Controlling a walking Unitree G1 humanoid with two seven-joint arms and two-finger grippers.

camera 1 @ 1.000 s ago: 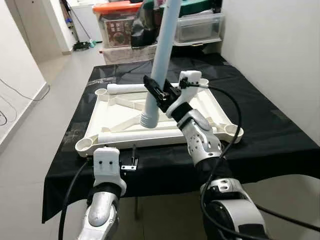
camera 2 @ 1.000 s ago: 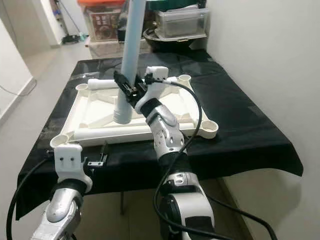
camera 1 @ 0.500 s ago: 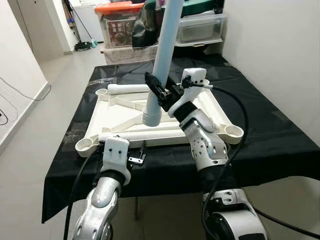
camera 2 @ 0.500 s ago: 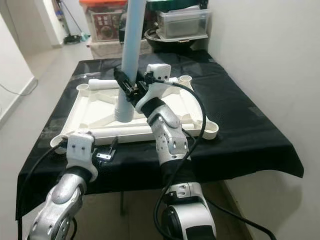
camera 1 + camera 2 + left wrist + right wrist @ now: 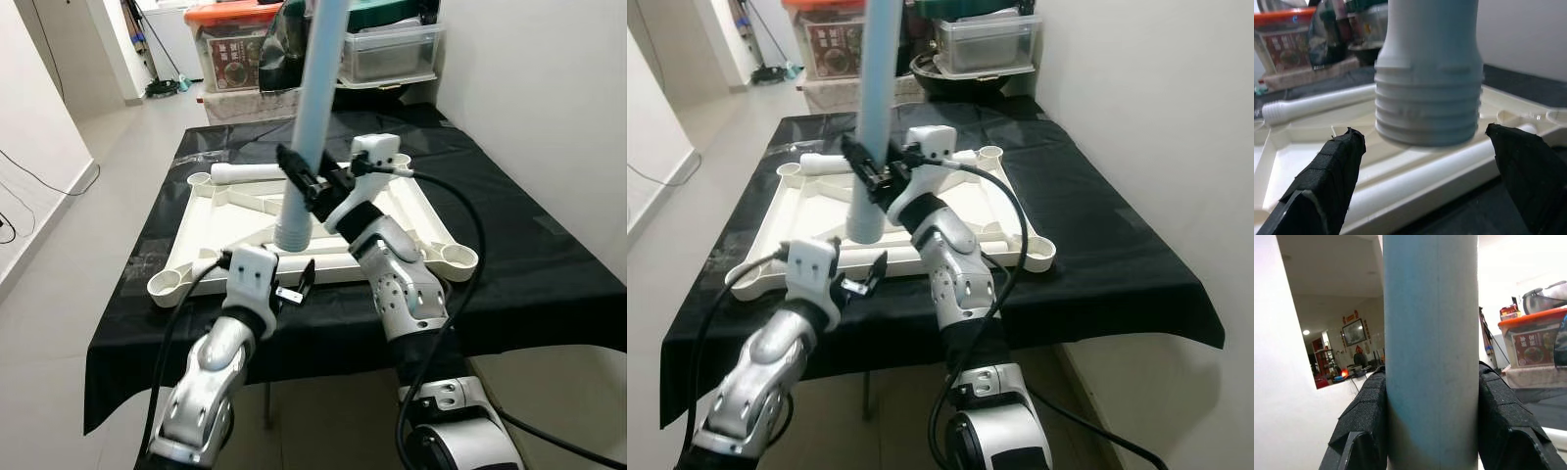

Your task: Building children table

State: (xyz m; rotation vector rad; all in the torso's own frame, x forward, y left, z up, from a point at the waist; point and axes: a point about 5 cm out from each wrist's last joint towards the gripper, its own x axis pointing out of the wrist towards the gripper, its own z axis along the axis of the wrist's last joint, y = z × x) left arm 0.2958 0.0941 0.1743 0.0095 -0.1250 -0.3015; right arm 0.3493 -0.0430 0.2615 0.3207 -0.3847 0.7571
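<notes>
A white children's table top (image 5: pixel 233 231) lies upside down on the black-clothed table, with round sockets at its corners. My right gripper (image 5: pixel 300 177) is shut on a pale blue table leg (image 5: pixel 313 98), which stands nearly upright with its threaded end (image 5: pixel 292 235) well above the top, near its front edge. In the right wrist view the leg (image 5: pixel 1430 347) sits tight between the pads (image 5: pixel 1364 416). My left gripper (image 5: pixel 295 283) is open at the top's front edge, level with the threaded end (image 5: pixel 1427 98), one finger (image 5: pixel 1327 176) on each side. Two loose legs lie in the top, one at the back (image 5: pixel 253 173), one along the front (image 5: pixel 323 260).
Plastic storage boxes (image 5: pixel 392 54) and an orange-lidded bin (image 5: pixel 230 44) stand behind the table. A white wall runs along the right. Open floor lies to the left. The black cloth (image 5: pixel 549 274) hangs over the table's front edge.
My left arm has risen slightly and moved forward and right, up to the leg's threaded end. The right gripper and leg have shifted slightly left.
</notes>
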